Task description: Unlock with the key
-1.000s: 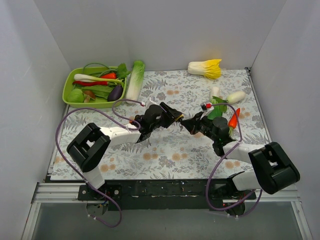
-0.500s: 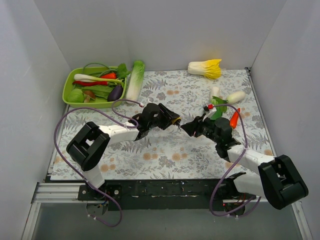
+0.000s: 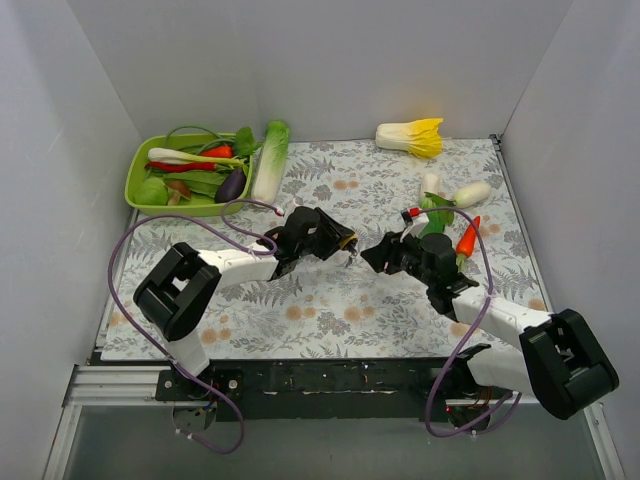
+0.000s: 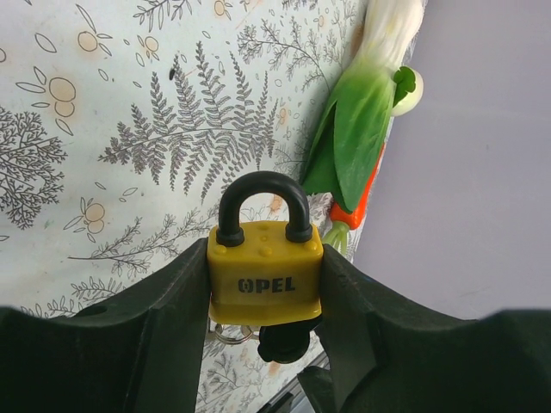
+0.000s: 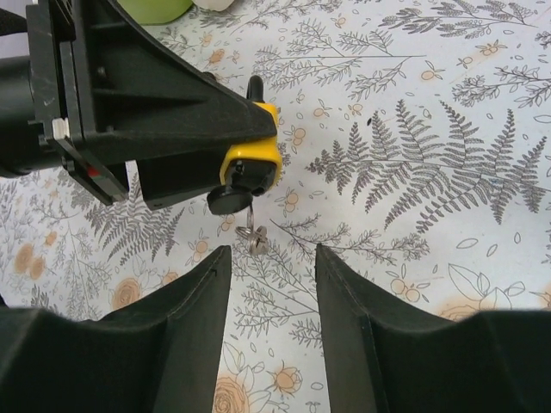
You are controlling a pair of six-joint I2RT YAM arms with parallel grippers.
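Standing just short of the left gripper (image 3: 338, 238), the right gripper (image 3: 378, 254) is now open, where a second ago it was closed. The right arm's elbow is also sitting lower and further right in the overhead view.

Containers: one lime-green plastic tray (image 3: 190, 210) is sitting at the far left of the fern-printed mat (image 3: 330, 310). It is holding a long white-and-green leek (image 3: 185, 157), a red chilli (image 3: 218, 152), a purple aubergine (image 3: 231, 185) and loose green leaves (image 3: 190, 181). A long pale-green cabbage (image 3: 270, 160) is leaning against the tray's right rim, outside it.

Task item: the yellow-bodied padlock (image 4: 265, 274) with a black shackle is being held above the mat. The left gripper's black fingers (image 4: 185, 301) are clamping its body from both sides, and the shackle is pointing away from the wrist. Both shackle legs are sitting down in the body. A black-headed key (image 5: 231, 198) is sticking out of the padlock's underside, with a small metal ring (image 5: 252, 237) hanging from it.

The right gripper's fingers (image 5: 194, 327) are standing apart and gripping nothing. The key and ring are lying just ahead of the fingertips, in line with the gap between them, and not touching either finger.
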